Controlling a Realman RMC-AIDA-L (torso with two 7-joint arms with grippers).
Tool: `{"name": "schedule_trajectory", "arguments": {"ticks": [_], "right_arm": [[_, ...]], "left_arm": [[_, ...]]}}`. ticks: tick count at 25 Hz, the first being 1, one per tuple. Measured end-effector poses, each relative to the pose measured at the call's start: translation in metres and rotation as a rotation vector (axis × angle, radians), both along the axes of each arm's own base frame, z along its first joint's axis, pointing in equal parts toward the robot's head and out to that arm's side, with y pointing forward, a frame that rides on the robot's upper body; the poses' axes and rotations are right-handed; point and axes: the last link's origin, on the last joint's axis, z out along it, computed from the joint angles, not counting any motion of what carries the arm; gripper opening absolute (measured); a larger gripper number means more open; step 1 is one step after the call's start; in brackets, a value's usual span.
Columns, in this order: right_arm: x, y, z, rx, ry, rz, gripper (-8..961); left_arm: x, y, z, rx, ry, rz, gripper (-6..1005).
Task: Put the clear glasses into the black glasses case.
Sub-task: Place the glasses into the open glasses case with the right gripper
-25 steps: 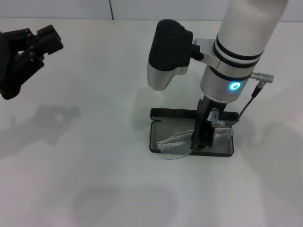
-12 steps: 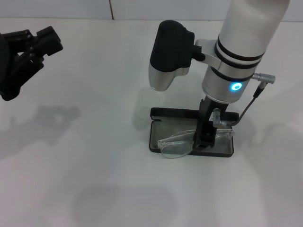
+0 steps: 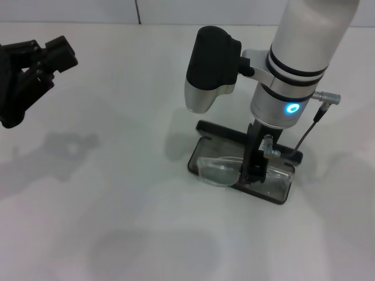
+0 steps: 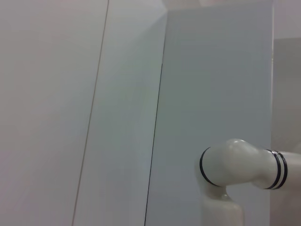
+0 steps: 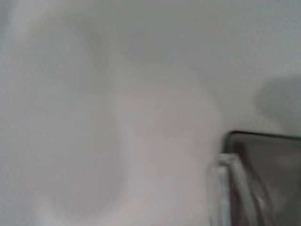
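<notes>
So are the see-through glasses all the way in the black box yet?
Nearly. The black glasses case lies open. The right gripper holds the clear glasses low over its tray, one lens hanging over the edge. Letting go remains. The left gripper waits aside.

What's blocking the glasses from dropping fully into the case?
The right gripper still holds them. The case lies open on the table, with only the glasses in it. The right gripper is down on their middle; one lens sticks out over the case's rim on the robot's left. The left gripper is far off, raised.
</notes>
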Motion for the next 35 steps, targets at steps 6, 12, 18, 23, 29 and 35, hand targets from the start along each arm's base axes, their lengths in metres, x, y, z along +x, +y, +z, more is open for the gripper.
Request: {"name": "schedule_trajectory", "arguments": {"ticks": [6, 12, 18, 23, 29, 35], "right_arm": [[0.001, -0.001, 0.0, -0.001, 0.002, -0.001, 96], [-0.003, -0.006, 0.001, -0.007, 0.015, 0.009, 62], [-0.005, -0.009, 0.006, 0.017, 0.008, 0.027, 61], [-0.007, -0.014, 0.009, 0.023, 0.018, 0.02, 62], [-0.008, -0.022, 0.012, 0.034, 0.034, -0.004, 62], [-0.001, -0.024, 0.018, 0.068, 0.013, -0.012, 63]], "left_arm": [[-0.001, -0.002, 0.0, -0.001, -0.004, -0.002, 118], [-0.002, -0.004, 0.001, 0.0, -0.01, -0.001, 119], [-0.001, -0.006, 0.002, 0.001, -0.014, -0.012, 119], [-0.001, -0.007, 0.002, 0.003, -0.015, -0.02, 119], [0.0, -0.008, 0.002, -0.001, -0.018, -0.03, 119], [0.0, -0.009, 0.002, -0.001, -0.019, -0.032, 119]]}}
